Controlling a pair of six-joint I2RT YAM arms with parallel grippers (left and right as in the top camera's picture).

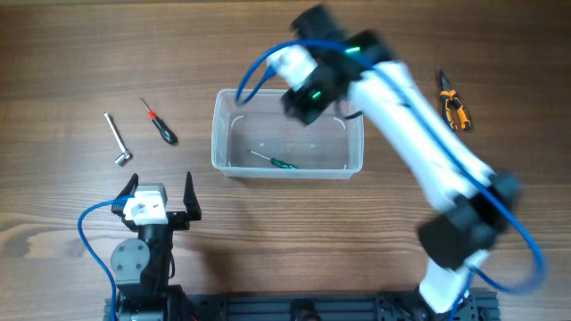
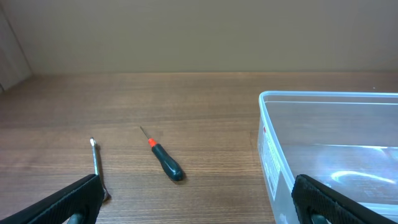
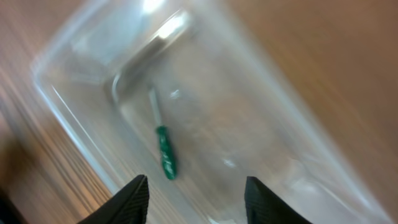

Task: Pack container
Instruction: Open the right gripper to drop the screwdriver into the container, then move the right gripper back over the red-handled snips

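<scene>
The clear plastic container [image 1: 287, 165] sits mid-table; its corner shows in the left wrist view [image 2: 323, 155] and its inside in the right wrist view [image 3: 249, 124]. A green-handled screwdriver [image 1: 275, 160] lies on its floor, also seen in the right wrist view [image 3: 164, 152]. My right gripper [image 1: 308, 100] hangs over the container's back rim, open and empty [image 3: 196, 199]. My left gripper [image 1: 161, 192] is open and empty near the front left [image 2: 196, 202]. A black screwdriver with a red collar [image 1: 161, 123] [image 2: 165, 160] and a metal L-shaped wrench [image 1: 118, 140] [image 2: 97, 165] lie left of the container.
Orange-handled pliers [image 1: 453, 102] lie on the wood table at the far right, beyond the right arm. The right arm's blue cable loops over the container's back left corner.
</scene>
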